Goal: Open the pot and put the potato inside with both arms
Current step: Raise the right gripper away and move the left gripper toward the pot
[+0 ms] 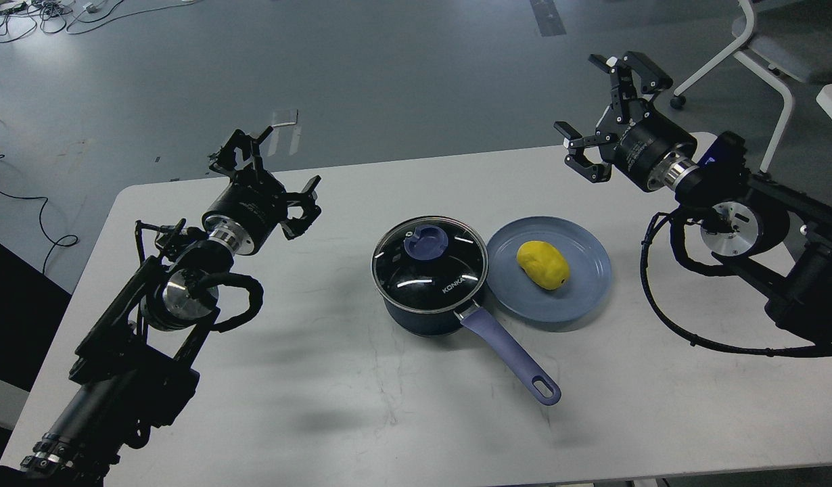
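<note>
The dark navy pot sits at the table's middle, its lavender handle pointing toward the front right. A glass lid with a blue knob covers it. The yellow potato lies on a flat blue plate just right of the pot. My left gripper hovers open above the table, well left of the pot. My right gripper is raised and open above the table's far right part, up and right of the plate. Neither gripper holds anything.
The white table spreads around the pot and plate. A white chair frame stands on the floor at the far right. Cables trail over the grey floor at the left.
</note>
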You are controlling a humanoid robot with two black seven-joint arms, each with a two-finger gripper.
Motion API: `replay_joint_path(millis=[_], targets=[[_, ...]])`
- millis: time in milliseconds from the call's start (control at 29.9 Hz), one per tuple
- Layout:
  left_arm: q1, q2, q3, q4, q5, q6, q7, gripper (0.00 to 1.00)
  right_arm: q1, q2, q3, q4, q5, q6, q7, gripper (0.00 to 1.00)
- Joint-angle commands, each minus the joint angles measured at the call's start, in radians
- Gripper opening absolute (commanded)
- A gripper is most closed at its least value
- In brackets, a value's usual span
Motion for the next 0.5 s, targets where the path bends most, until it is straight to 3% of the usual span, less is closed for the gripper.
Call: replay_joint_path(millis=[0, 468], targets=[[0.002, -0.001, 0.001, 0.0, 0.001, 0.001, 0.004, 0.99, -0.048, -0.01, 0.01, 0.012, 0.003, 0.016, -0.031, 1.0], [0.0, -0.009, 0.001, 0.002, 0.001, -0.003, -0.019, 0.99, -0.091, -0.049, 0.065, 0.018, 0.003, 0.039, -0.031, 1.0]])
